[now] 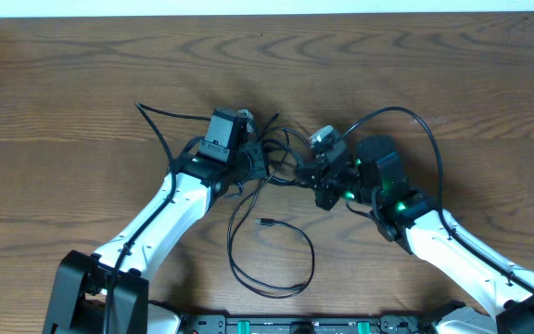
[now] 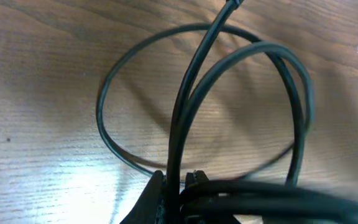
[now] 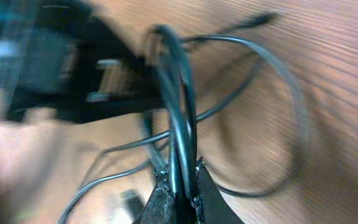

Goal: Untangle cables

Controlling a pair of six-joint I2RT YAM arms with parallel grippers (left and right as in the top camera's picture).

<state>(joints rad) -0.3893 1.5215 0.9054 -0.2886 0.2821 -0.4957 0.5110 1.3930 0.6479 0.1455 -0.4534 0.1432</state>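
Overhead looks straight down; both wrist views closely share the cables.

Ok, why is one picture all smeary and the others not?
Right wrist view: motion blur smears nearly everything, worst on the dark shape upper left; the cables pinched in the right gripper look clearest. Left wrist view: loops sharp, bright glare on the table lower left, a fuzzy strand along the bottom. Overhead view: sharp and evenly lit.

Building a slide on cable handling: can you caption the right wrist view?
Right gripper, jaws shut on black cables, their loops trailing across the wooden table.
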